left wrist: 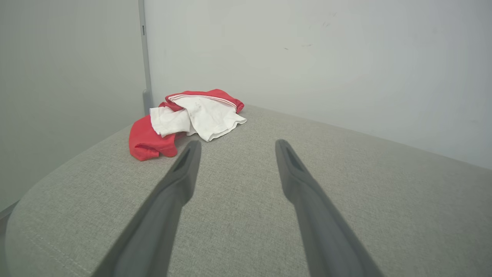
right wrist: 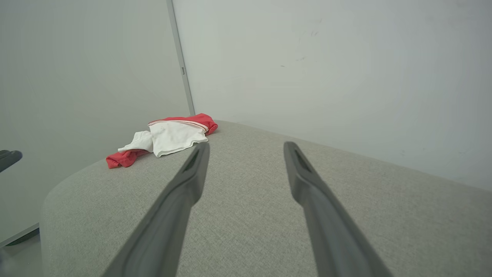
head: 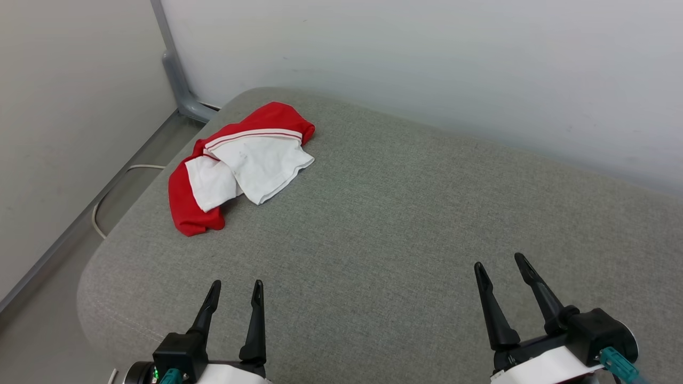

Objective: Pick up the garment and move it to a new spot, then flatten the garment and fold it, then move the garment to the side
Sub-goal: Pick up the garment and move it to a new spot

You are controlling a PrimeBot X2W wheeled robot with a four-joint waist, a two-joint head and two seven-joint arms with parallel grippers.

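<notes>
Head view, near edge: left gripper (head: pixel 236 285) at 7 o'clock, fingers pointing to 12, jaws spread wide, nothing between them, tips over bare fabric. A green light (head: pixel 156 373) glows on its wrist. Right gripper (head: pixel 499 261) at 5 o'clock, fingers angled toward 11, also fully spread and holding nothing. A teal connector (head: pixel 619 365) sits on its wrist at the 4 o'clock side. The tips do not touch the surface.

Both hang over a grey woven cushion (head: pixel 400 213) with a rounded corner at 8 o'clock. The stretch between the grippers and the cloth is bare fabric.

The garment (head: pixel 256 160) lies crumpled at 10 o'clock on the cushion, near its far left edge and well apart from both grippers. Red body bunched underneath, white sleeve panels on top, red-white striped trim (head: pixel 251 134) along the 12 o'clock fold.

Left wrist view: left gripper (left wrist: pixel 237 143) open, garment (left wrist: pixel 192 115) ahead at 11 o'clock, just past the left fingertip. Right wrist view: right gripper (right wrist: pixel 246 145) open, garment (right wrist: pixel 169 136) at 10 o'clock, farther off.

Beyond: floor (head: pixel 42 330) at 8 o'clock with a white cable (head: pixel 101 208) looping beside the cushion, a grey metal post (head: pixel 179 80) at 11, and a pale wall (head: pixel 427 53) from 12 to 3.
</notes>
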